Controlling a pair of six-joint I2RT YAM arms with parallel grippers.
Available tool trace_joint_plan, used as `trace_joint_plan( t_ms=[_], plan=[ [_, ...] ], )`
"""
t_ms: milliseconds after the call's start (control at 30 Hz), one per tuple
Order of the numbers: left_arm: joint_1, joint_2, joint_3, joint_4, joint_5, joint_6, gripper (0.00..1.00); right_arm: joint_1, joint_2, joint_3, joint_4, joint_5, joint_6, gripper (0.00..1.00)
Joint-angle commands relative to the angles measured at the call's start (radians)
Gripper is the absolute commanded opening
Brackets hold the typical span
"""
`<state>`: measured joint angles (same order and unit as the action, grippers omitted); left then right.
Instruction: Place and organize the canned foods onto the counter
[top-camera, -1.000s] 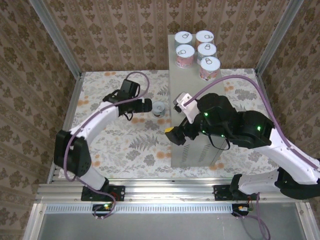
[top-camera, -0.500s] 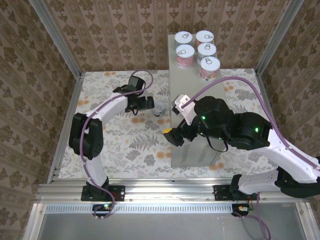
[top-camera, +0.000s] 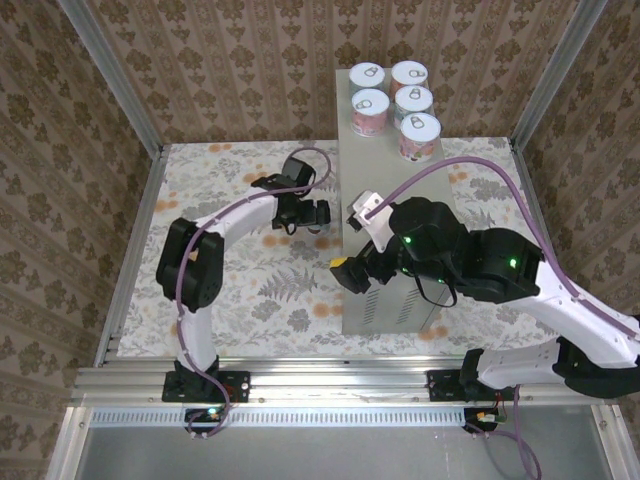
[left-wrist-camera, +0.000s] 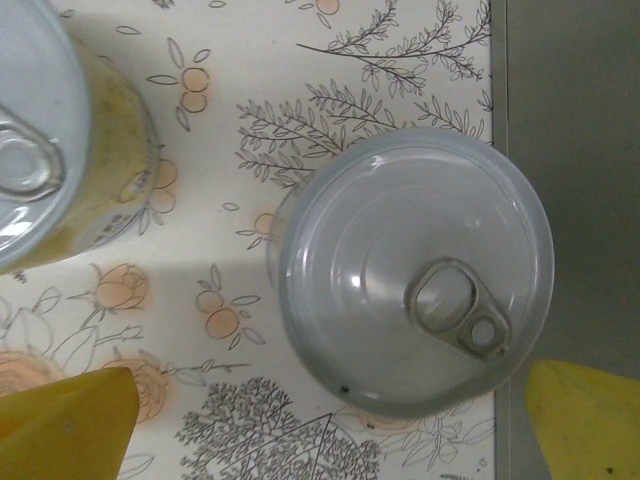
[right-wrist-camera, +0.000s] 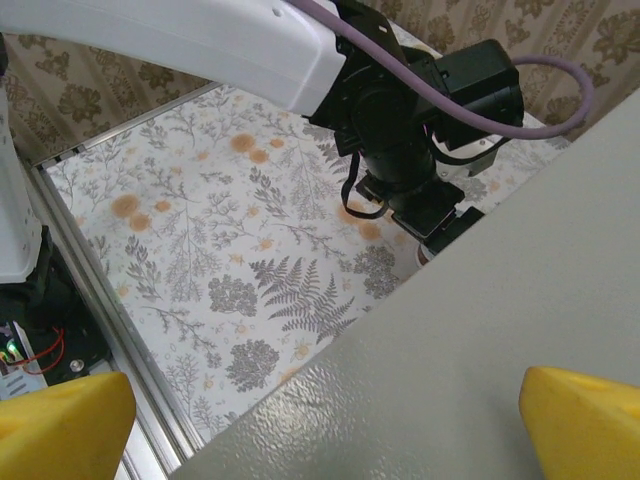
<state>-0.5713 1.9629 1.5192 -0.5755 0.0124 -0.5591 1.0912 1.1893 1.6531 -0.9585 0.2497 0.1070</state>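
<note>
Canned foods (top-camera: 371, 112) — five upright, clustered at the far end of the counter (top-camera: 385, 170). Another can (left-wrist-camera: 415, 270) stands on the floral floor (left-wrist-camera: 300, 60) just beside the counter wall, with a yellow-labelled can (left-wrist-camera: 100, 150) near it. Left gripper (top-camera: 316, 214) hovers above it, jaws spread wide, holding nothing. Right gripper (right-wrist-camera: 320, 425) sits over the counter top — also spread wide, empty.
</note>
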Motion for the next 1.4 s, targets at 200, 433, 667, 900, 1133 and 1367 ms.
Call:
trace_joint_plan(
  t_ms=[200,433,667,900,1133,1367],
  plan=[
    [-0.036,0.072,0.079,0.005,-0.012,-0.052,0.99,0.006,-0.057,-0.037,0.027,0.052,0.013,1.0],
    [-0.037,0.101,0.066,0.037,-0.038,-0.087,0.96,0.006,-0.067,-0.04,0.027,0.06,0.01,1.0],
    [-0.033,0.135,0.078,0.026,-0.075,-0.091,0.94,0.006,-0.068,-0.045,0.031,0.062,0.013,1.0],
    [-0.007,0.105,0.035,0.046,-0.096,-0.079,0.93,0.006,-0.062,-0.046,0.04,0.058,0.01,1.0],
    [-0.003,0.11,0.07,0.053,-0.081,0.0,0.91,0.007,-0.047,-0.042,0.04,0.045,0.011,1.0],
    [-0.008,0.126,0.12,0.003,-0.113,0.019,0.88,0.006,-0.048,-0.039,0.03,0.046,0.013,1.0]
  ],
)
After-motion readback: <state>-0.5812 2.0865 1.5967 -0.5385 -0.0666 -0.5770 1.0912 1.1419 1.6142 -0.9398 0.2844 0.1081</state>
